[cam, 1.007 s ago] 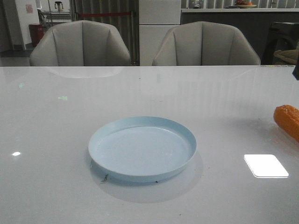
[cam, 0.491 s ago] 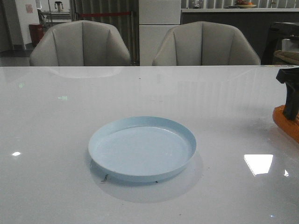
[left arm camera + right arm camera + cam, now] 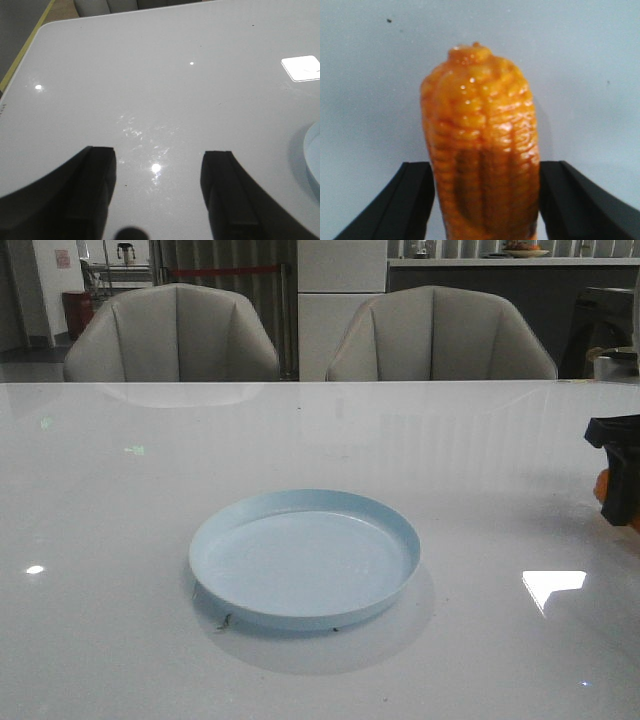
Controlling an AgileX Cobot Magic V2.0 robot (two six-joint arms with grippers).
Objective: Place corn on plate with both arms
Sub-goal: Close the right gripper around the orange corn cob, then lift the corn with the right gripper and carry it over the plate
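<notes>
- Front view: the pale blue plate (image 3: 305,558) sits on the glossy white table (image 3: 120,640), near its centre, and holds nothing.
- Front view: the right gripper (image 3: 620,475) is at the right edge of the picture. It has come lower and further in than a moment ago, and before that it was barely in view.
- Front view: the corn (image 3: 601,483) shows only as a small orange sliver beside the black gripper body, well apart from the plate. Earlier its end was fully exposed in the same area.
- Front view: two grey chairs (image 3: 172,333) stand behind the far table edge. The bright ceiling reflection (image 3: 553,585) on the table has changed shape since the earlier pictures.
- Left wrist view: the left gripper (image 3: 157,192) hovers over bare table with its fingers (image 3: 95,190) spread apart and nothing between them. A strip of the plate rim (image 3: 311,160) shows at the picture's edge.
- Right wrist view: the right gripper (image 3: 485,200) has its fingers (image 3: 412,200) spread, one on each side of the orange corn (image 3: 482,150). The cob lies on the table between them. Whether the fingers touch the cob cannot be told.
</notes>
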